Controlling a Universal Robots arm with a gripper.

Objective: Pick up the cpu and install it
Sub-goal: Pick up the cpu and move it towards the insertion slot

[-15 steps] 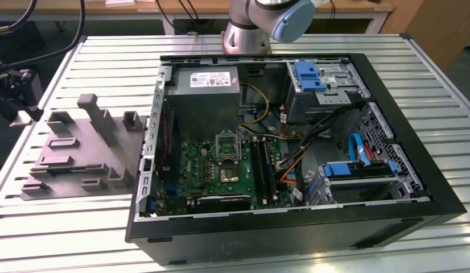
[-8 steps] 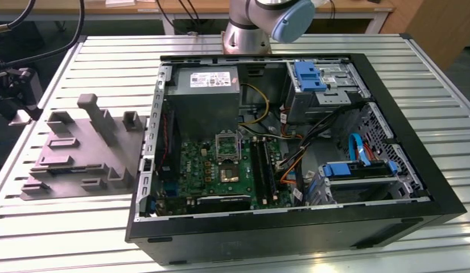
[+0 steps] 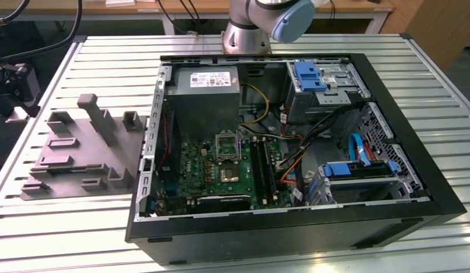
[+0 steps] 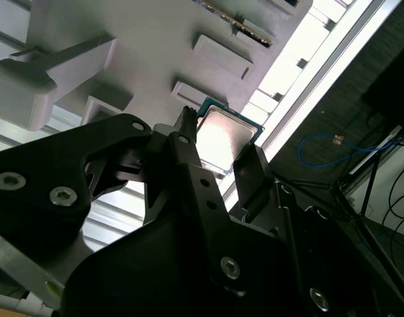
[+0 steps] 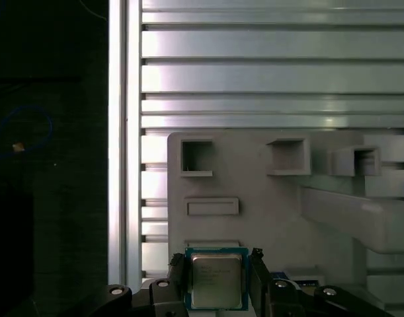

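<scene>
The cpu (image 5: pixel 217 281), a small square chip with a dull silver top and a thin blue-green rim, sits between my two dark fingers in both wrist views. My gripper (image 5: pixel 217 265) is shut on the cpu (image 4: pixel 225 135), one finger against each opposite edge. It hangs over the outer edge of the large grey fixture (image 5: pixel 254 191), close to the table's side rail. In the exterior view the fixture (image 3: pixel 83 153) lies to the left of the open computer case (image 3: pixel 417 170). The silver-framed socket (image 3: pixel 227 143) is on the green motherboard inside.
Upright blocks and rectangular pockets (image 5: pixel 196 157) rise from the fixture. The slatted metal table (image 3: pixel 60 227) ends just beyond it, with dark floor and a blue cable (image 4: pixel 334 148) past the edge. Inside the case are a power supply (image 3: pixel 208 91), drive bays and loose wires.
</scene>
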